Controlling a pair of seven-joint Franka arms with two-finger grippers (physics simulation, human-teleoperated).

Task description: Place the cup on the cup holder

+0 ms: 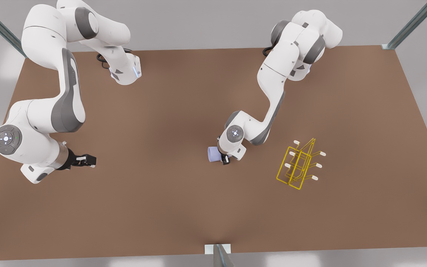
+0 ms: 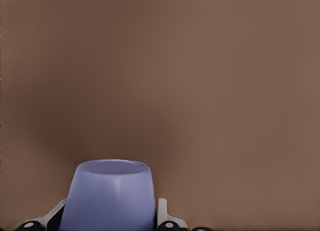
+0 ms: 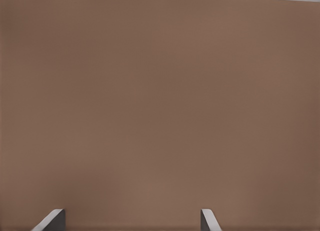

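Note:
The lavender-blue cup [image 1: 213,154] is near the table's middle, between the fingers of my left gripper [image 1: 224,159], which is shut on it. In the left wrist view the cup [image 2: 112,193] sits between the two fingers [image 2: 162,213] with its rim pointing away from the wrist. The yellow wire cup holder [image 1: 299,163], with white-tipped prongs, stands apart on the table toward the front view's right of the cup. My right gripper [image 1: 87,160] waits at the front view's left, open, with nothing between its fingers [image 3: 52,220].
The brown table [image 1: 169,207] stretches bare between the cup and the holder. Metal frame posts stand at the table's corners, and one [image 1: 219,256] at the near edge's middle.

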